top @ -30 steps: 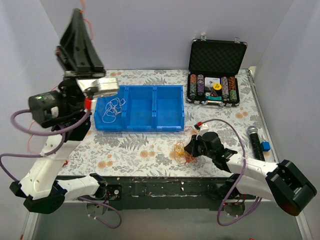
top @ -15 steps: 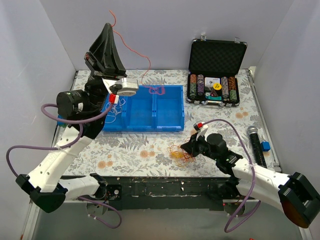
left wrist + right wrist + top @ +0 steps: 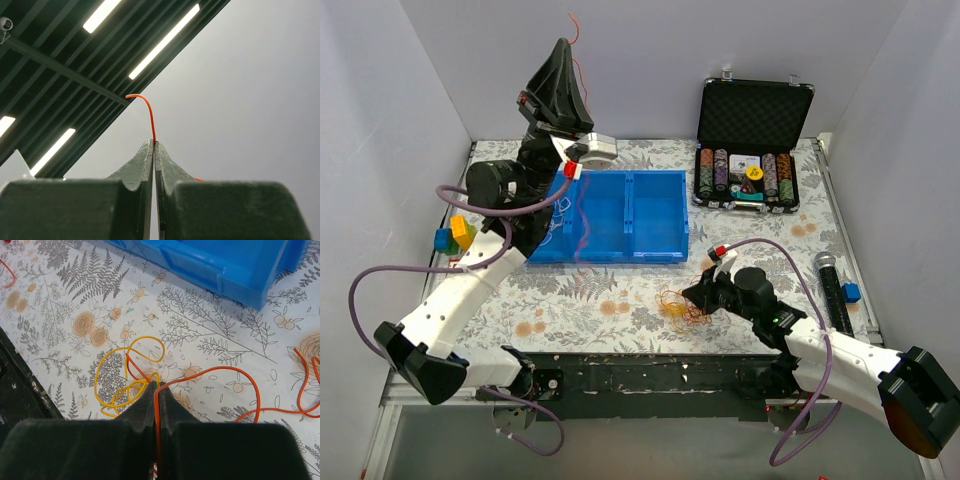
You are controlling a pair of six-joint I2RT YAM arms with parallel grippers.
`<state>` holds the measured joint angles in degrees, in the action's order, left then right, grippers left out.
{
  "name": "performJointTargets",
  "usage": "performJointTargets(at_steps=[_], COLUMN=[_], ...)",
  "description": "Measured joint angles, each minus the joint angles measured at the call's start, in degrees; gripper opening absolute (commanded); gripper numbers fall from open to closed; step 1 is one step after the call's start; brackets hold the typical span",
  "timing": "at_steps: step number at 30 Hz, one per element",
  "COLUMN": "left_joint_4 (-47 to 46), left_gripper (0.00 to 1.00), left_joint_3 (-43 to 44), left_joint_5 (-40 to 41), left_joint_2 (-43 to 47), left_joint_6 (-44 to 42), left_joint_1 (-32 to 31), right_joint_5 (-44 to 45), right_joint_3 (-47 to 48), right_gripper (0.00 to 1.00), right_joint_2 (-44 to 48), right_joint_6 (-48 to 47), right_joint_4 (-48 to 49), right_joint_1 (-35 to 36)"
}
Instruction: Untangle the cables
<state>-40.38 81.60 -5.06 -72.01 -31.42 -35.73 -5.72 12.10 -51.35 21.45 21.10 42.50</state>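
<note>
Cables (image 3: 678, 304) were being separated: my left gripper (image 3: 154, 143) pinched a red strand (image 3: 149, 107) poking beyond its tips, my right gripper (image 3: 155, 385) an orange strand (image 3: 240, 371); drawing them apart seemed next.

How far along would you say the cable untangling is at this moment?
Looks partly done: a white cable seems to lie in the blue bin. In hand: the left hand holds a red cable high over the bin, while the right hand pinches an orange cable on the table. Left: the yellow cable is looped with the orange one there.
</note>
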Motion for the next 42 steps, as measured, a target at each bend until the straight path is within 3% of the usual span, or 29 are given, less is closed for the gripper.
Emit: performJointTargets(at_steps=[21,42], left_joint_4=[-3.65,-4.31], left_gripper=[0.00,0.00], left_joint_3=[9.81,5.77], left_joint_5=[-2.49,-4.74], left_joint_2=[-5.66,-8.13], left_joint_6=[2.10,5.09], left_joint_1=[2.16,5.62], right_joint_5=[0.20,1.27], right_joint_3=[-0.63,-2.69], right_gripper=[0.01,0.01], right_joint_2=[-0.24,1.81], right_joint_6=[0.70,2.21], right_joint_4=[0.07,0.09], right_joint_1=[0.00,0.00])
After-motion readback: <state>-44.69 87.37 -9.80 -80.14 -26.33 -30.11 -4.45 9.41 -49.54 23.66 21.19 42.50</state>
